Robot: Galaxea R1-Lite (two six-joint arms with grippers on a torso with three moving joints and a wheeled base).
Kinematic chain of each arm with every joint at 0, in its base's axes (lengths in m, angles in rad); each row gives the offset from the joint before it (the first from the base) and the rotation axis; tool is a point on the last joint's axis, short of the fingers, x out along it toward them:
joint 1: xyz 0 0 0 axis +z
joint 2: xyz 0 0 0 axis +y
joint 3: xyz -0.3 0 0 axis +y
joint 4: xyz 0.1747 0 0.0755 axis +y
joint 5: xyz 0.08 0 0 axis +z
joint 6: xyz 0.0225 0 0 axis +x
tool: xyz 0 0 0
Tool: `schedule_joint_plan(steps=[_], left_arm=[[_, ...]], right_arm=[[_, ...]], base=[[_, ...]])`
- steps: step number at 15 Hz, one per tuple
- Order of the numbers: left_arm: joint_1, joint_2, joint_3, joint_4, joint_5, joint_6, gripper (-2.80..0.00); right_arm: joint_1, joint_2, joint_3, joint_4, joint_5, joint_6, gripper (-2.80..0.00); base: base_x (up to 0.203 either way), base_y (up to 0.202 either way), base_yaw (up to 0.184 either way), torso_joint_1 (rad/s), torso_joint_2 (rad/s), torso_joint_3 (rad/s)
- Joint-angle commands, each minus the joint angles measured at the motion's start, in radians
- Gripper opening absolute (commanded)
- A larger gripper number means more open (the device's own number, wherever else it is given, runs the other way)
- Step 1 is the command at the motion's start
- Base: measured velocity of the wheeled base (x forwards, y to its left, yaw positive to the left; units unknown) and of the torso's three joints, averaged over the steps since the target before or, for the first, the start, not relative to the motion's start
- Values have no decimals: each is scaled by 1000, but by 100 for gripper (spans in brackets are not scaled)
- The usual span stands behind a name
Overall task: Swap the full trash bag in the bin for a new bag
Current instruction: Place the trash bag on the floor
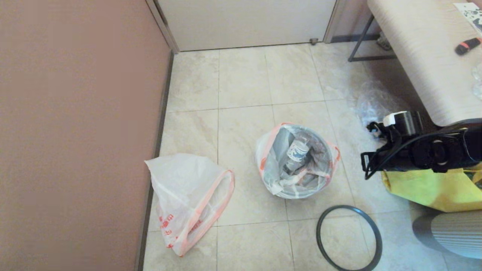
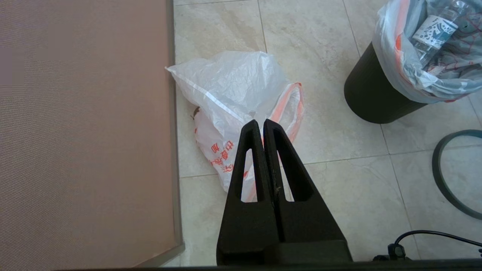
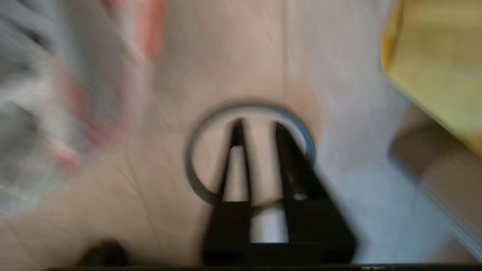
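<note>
Right gripper (image 3: 256, 126), fingers apart and holding nothing, is hovering over the hoop (image 1: 349, 238) lying on the floor. Left gripper (image 2: 262, 122), fingers together, is held up short of the new bag (image 1: 188, 199) by the wall. The full trash bag (image 1: 297, 160) is sitting in the bin (image 2: 371, 98): soft, thin, likely tearable; its orange handles look the best hold.

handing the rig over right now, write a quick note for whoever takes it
Left gripper: jaws shut, empty, short of the new bag.
Right gripper: jaws open, empty, above the hoop.
The full trash bag sits in the bin, its edge folded over the rim, a bottle inside.
The new bag lies limp on the floor by the wall, left of the bin.
Done: the hoop is off the bin, flat on the floor to the bin's right and nearer the robot.
Left: lift the full bag out, line the bin with the new bag, refit the hoop.
</note>
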Motion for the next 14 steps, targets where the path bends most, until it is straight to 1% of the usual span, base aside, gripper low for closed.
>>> schedule_joint_plan(steps=[1,3,4,7,9,11,13,14], left_arm=[[0,0,14,-1,0,0,-280],[0,0,14,-1,0,0,-280],[0,0,14,-1,0,0,-280],[0,0,14,-1,0,0,-280],[0,0,14,-1,0,0,-280],[0,0,14,-1,0,0,-280],[0,0,14,-1,0,0,-280],[0,0,14,-1,0,0,-280]], right_arm=[[28,54,-124,47,-2,2,0],[51,111,-224,109,-10,4,0],[56,143,-256,120,-20,3,0],[56,234,-361,128,-51,2,0],[56,279,-408,130,-61,1,0],[57,330,-471,130,-91,0,0],[31,370,-533,132,-112,2,0],[18,373,-537,133,-114,4,0]], base=[[0,0,0,0,0,0],[0,0,0,0,0,0],[0,0,0,0,0,0],[0,0,0,0,0,0],[0,0,0,0,0,0],[0,0,0,0,0,0],[0,0,0,0,0,0],[0,0,0,0,0,0]])
